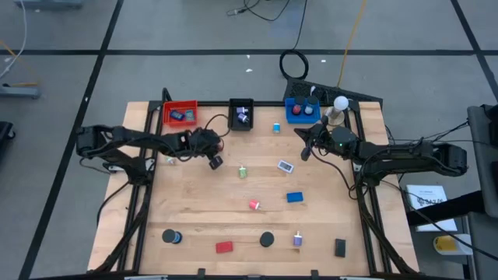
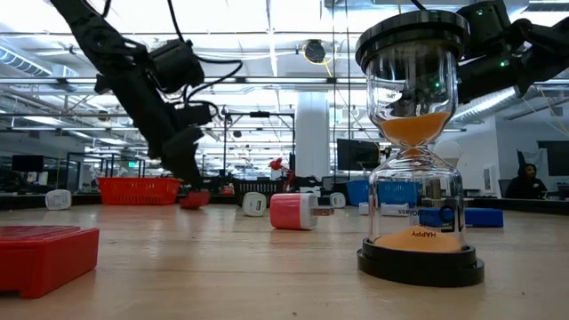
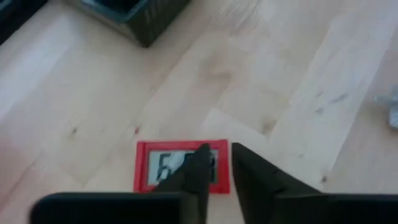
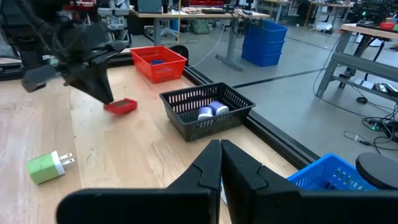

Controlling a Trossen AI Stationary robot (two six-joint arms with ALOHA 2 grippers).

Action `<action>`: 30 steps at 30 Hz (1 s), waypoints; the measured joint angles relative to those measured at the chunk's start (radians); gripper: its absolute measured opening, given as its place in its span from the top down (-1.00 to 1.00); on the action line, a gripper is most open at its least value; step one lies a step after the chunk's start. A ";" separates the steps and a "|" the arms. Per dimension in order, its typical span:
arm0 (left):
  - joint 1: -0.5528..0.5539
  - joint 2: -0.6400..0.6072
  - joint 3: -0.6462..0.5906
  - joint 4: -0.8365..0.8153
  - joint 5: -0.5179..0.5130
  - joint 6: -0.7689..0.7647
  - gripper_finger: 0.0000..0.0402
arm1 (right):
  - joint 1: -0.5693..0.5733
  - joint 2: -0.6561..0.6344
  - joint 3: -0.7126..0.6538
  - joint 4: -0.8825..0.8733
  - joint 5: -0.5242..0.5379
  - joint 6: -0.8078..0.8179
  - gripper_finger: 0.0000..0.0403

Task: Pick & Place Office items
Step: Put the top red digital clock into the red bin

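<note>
Small office items lie scattered on the wooden table [image 1: 202, 210]: a green plug [image 1: 243, 172], a blue block [image 1: 294, 197], a red block [image 1: 224, 247], black discs [image 1: 267, 239], a teal block [image 1: 276, 127]. My left gripper [image 1: 215, 160] hangs with slightly open fingers over a small red-framed display [image 3: 163, 167], which lies flat on the table in front of the black tray [image 1: 241, 114]. The display also shows in the right wrist view [image 4: 121, 107]. My right gripper [image 4: 221, 163] is shut and empty, raised near the blue tray [image 1: 302, 111]. My left gripper [image 3: 227, 169] comes from above, pointing down, at the red display's right end [image 3: 221, 163]. One finger [image 3: 198, 169] lies over the screen, the other stands beside the frame. I cannot tell whether the tips touch it. The display seems to rest on the table.
The red tray [image 1: 180, 114], black tray and blue tray stand along the far edge; the black one holds small items [image 4: 208, 111]. A white ball lamp [image 1: 340, 103] stands by the blue tray. An hourglass [image 2: 415, 151] and the red block [image 2: 40, 258] sit near the front edge.
</note>
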 joint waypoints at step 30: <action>-0.122 0.049 0.001 -0.117 -0.129 0.085 0.94 | 0.000 0.000 0.000 0.001 0.000 -0.005 0.98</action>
